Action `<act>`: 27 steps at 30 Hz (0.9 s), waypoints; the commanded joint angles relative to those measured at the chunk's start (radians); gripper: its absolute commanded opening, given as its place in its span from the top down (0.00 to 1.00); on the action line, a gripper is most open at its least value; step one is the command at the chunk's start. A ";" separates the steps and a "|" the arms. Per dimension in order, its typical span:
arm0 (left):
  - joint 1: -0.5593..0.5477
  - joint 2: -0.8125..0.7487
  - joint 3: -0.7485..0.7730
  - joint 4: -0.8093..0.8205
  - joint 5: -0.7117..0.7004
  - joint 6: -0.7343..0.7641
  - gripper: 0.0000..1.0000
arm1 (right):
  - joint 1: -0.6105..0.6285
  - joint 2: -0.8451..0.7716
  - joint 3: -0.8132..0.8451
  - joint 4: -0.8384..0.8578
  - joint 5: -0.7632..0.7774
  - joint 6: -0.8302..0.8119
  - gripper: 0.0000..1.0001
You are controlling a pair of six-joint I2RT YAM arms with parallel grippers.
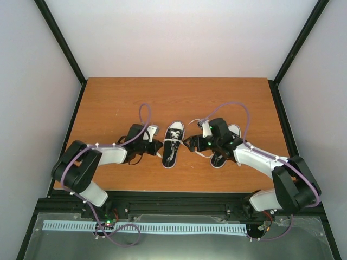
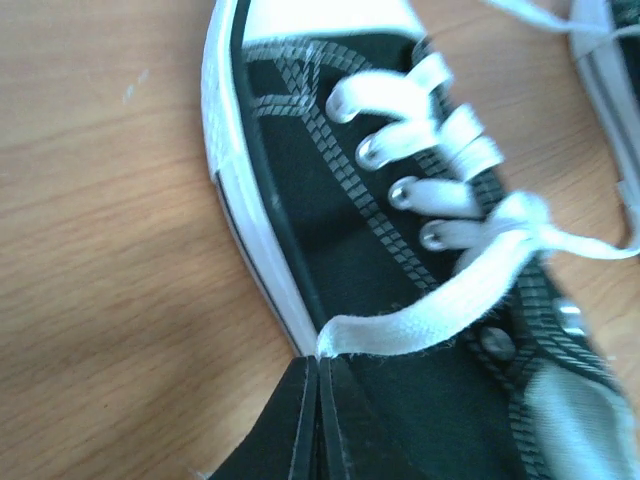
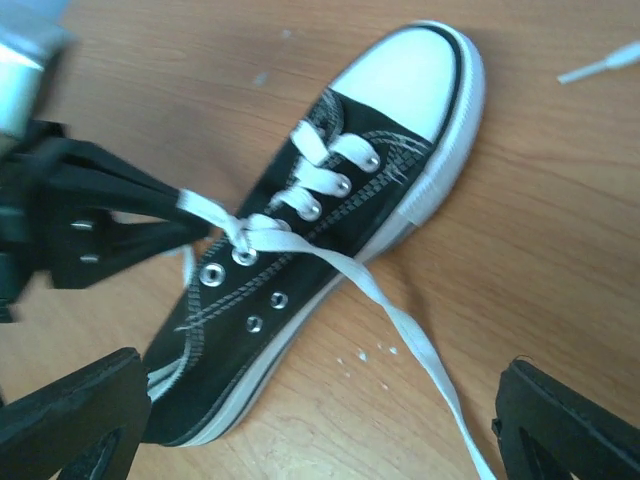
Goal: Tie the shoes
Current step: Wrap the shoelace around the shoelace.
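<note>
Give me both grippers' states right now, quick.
Left gripper: closed, pinching a white shoelace.
Right gripper: open, holding nothing.

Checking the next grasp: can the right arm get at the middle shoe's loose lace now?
Probably yes. The right gripper is open, and the loose lace lies bare on the table between its fingers. The left gripper pinches the other lace, off to the side.

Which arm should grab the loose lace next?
Right. The right gripper is open above the shoe, and the loose lace lies just below it. The left gripper is shut on the other lace, so it is busy.
</note>
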 commanded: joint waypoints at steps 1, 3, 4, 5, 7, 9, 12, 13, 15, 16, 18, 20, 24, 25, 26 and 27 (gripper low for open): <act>-0.005 -0.160 -0.027 0.049 -0.012 -0.034 0.99 | 0.068 -0.029 -0.020 -0.066 0.289 0.040 0.10; -0.005 -0.223 -0.040 0.034 -0.015 -0.042 0.99 | 0.099 -0.021 -0.009 -0.114 0.368 0.035 0.16; -0.005 -0.249 -0.044 0.024 -0.016 -0.047 0.99 | 0.116 -0.009 0.000 -0.145 0.406 0.035 0.19; -0.005 -0.269 -0.046 0.013 -0.015 -0.051 0.99 | 0.131 0.011 0.012 -0.169 0.441 0.036 0.21; -0.005 -0.288 -0.041 -0.004 -0.008 -0.052 0.99 | 0.153 0.044 0.025 -0.203 0.479 0.043 0.27; -0.005 -0.281 -0.029 -0.019 -0.004 -0.051 0.99 | 0.178 0.070 0.028 -0.214 0.501 0.052 0.30; -0.005 -0.258 -0.020 -0.012 0.008 -0.054 0.99 | 0.214 0.103 0.031 -0.223 0.542 0.067 0.34; -0.005 -0.253 -0.017 -0.006 0.013 -0.057 0.99 | 0.222 0.111 0.034 -0.230 0.557 0.073 0.36; -0.005 -0.243 -0.011 0.002 0.020 -0.063 0.99 | 0.229 0.126 0.041 -0.246 0.594 0.088 0.39; -0.005 -0.238 -0.005 0.005 0.026 -0.063 0.99 | 0.229 0.133 0.043 -0.255 0.614 0.096 0.42; -0.005 -0.228 0.004 0.010 0.033 -0.067 0.99 | 0.229 0.143 0.052 -0.273 0.653 0.112 0.47; -0.005 -0.218 0.007 0.024 0.037 -0.070 0.99 | 0.229 0.153 0.057 -0.281 0.670 0.122 0.50; -0.005 -0.194 0.009 0.060 0.043 -0.078 0.99 | 0.229 0.180 0.055 -0.269 0.668 0.122 0.53; -0.005 -0.185 0.009 0.074 0.048 -0.080 0.99 | 0.230 0.192 0.054 -0.265 0.661 0.121 0.54; -0.005 -0.179 0.009 0.086 0.049 -0.083 0.99 | 0.229 0.199 0.051 -0.260 0.652 0.120 0.55; -0.005 -0.175 0.009 0.095 0.051 -0.087 0.99 | 0.229 0.205 0.050 -0.253 0.641 0.119 0.56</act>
